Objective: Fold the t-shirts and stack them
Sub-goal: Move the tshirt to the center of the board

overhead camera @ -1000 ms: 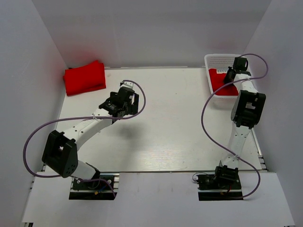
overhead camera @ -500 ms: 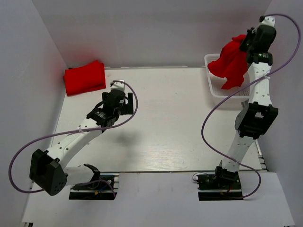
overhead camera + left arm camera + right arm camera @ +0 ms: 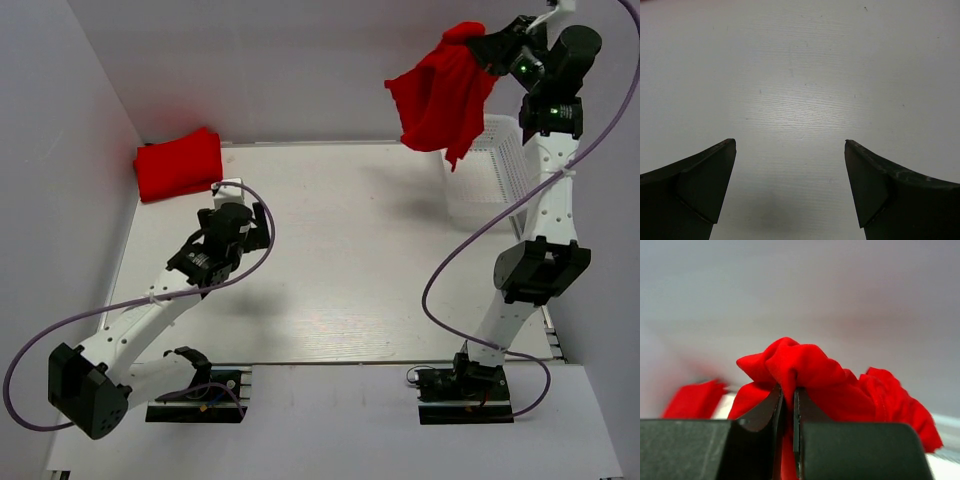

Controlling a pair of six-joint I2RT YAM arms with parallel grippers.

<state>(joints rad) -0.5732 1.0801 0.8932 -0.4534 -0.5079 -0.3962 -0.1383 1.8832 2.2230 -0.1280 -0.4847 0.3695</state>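
Red cloth of one t-shirt (image 3: 440, 95) hangs bunched in upper right of top view, pinched at its top end by the right gripper (image 3: 788, 405). Jaws closed down to a thin slit w/ a fold of fabric caught between them. Rest of the shirt droops down & left of that gripper, well clear of the worktop (image 3: 350, 270). Its lower tip hangs in front of the white mesh basket (image 3: 495, 170) at right side of frame; can't tell if cloth touches the rim. Right arm stretched up tall, gripper near top edge of frame.

2nd t-shirt (image 3: 178, 165), folded, lies flat in upper-left corner of worktop, against the back wall. Near it but apart, to its lower right, sits the left gripper (image 3: 790, 145): jaws spread wide, nothing between them, only bare worktop below in wrist view.
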